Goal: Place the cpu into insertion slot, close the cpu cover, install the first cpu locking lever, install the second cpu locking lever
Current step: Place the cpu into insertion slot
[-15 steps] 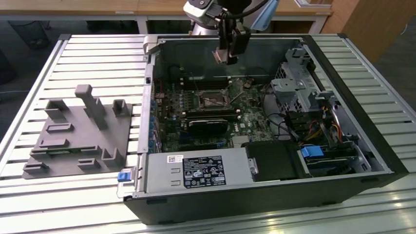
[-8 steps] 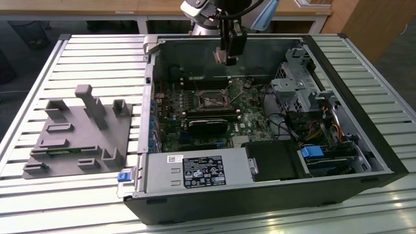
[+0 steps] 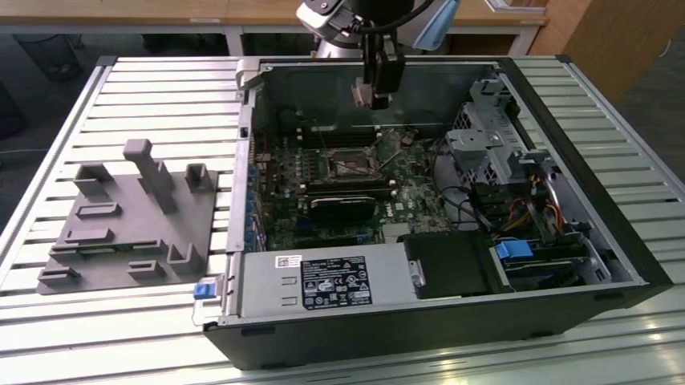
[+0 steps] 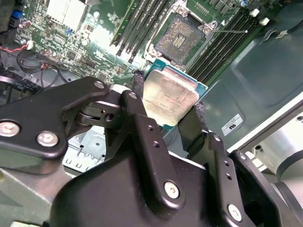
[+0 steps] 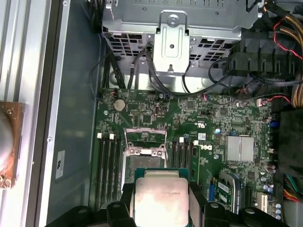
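Cpu [image 4: 168,101], which I judge light, stiff and easily damaged on its faces, is pinched by opposite edges in my gripper [image 4: 168,96], hanging above the insertion slot [image 4: 182,38], clear of it.

You had one cpu [image 4: 171,97], one insertion slot [image 4: 182,38], one gripper [image 4: 166,103] with two fingers [image 4: 193,126], one open computer case [image 3: 428,337], one power supply box [image 3: 321,282] and one grey fixture block [image 3: 128,233] on one bench [image 3: 160,104].
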Tool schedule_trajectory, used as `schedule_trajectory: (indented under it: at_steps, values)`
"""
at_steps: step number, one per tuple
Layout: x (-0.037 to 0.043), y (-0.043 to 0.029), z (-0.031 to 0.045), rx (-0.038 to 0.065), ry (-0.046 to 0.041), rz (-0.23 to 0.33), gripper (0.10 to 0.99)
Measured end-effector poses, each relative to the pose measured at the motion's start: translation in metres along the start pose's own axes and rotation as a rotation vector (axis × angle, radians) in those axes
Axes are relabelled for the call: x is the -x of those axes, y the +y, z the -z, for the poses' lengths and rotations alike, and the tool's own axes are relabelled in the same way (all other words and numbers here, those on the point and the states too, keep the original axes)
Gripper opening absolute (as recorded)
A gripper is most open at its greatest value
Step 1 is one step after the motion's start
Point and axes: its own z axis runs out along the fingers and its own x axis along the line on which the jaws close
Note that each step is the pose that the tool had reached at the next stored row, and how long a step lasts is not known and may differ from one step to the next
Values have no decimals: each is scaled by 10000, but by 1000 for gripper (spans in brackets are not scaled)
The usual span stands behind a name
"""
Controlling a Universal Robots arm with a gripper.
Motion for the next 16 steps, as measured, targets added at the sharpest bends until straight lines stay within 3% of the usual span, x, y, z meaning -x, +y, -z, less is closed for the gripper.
schedule_trajectory:
  at_steps: [16]
  values:
    - [1, -6, -69, -5, -5, -7, 541]
